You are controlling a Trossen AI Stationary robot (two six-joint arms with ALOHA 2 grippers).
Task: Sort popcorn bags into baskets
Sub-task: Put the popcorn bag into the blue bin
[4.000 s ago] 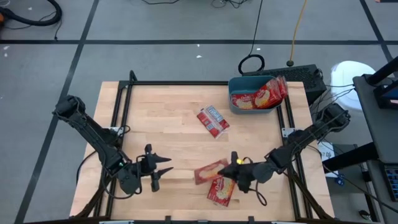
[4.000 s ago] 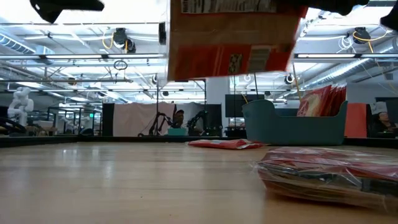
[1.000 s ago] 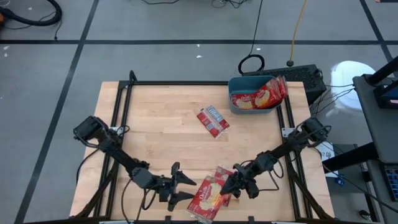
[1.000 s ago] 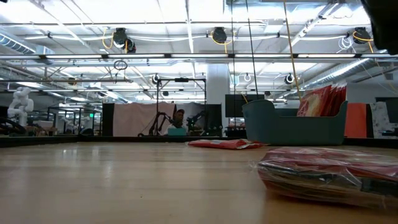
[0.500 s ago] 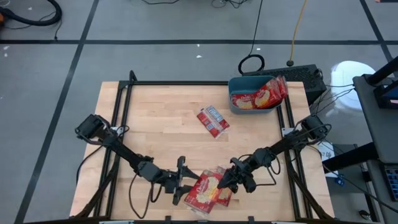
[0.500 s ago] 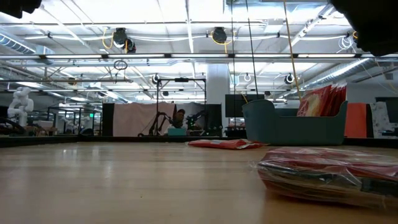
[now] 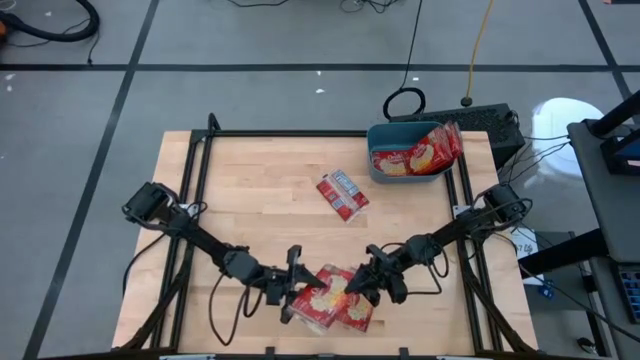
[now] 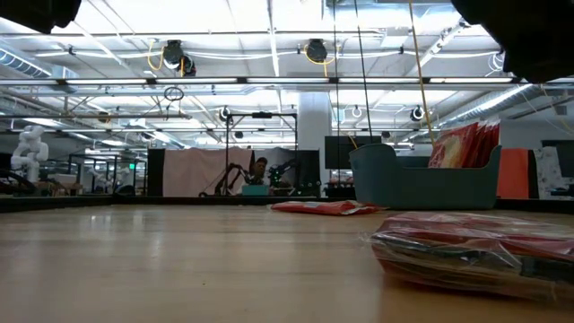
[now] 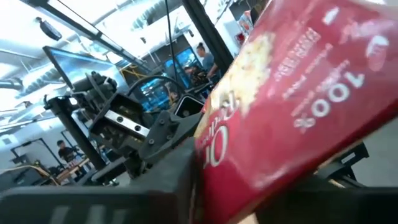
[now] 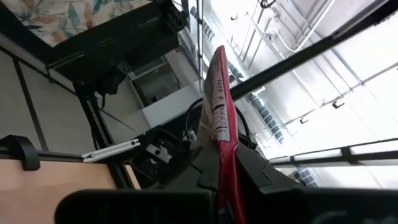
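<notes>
My right gripper (image 7: 362, 287) is shut on a red popcorn bag (image 7: 325, 297) and holds it up near the table's front edge. My left gripper (image 7: 296, 290) stands open at that bag's left end, one finger on either side; the bag's printed face (image 9: 292, 99) fills the left wrist view. A second popcorn bag (image 7: 357, 316) lies flat on the table beneath the held one. A third (image 7: 343, 194) lies flat mid-table. The teal basket (image 7: 378, 165) at the far right holds several bags. My right gripper pinches the bag's right end (image 10: 225, 155) between its two fingers, coming from the table's right and slanting a little upward. The bag stands out edge-on beyond the fingers, lifted clear of the table. My left gripper: I cannot tell whether its fingers touch the bag.
A black rail frame (image 7: 190, 180) borders the table on the left, far and right sides. In the low view the lying bag (image 8: 475, 251) sits close in front, with the basket (image 8: 421, 184) behind it. Bare wood lies across the table's left half.
My left gripper has gone toward the table's right edge and come up to the held bag's left end. My right gripper has carried the bag a little toward the table's front edge and left, so the bag now sits between the two grippers.
</notes>
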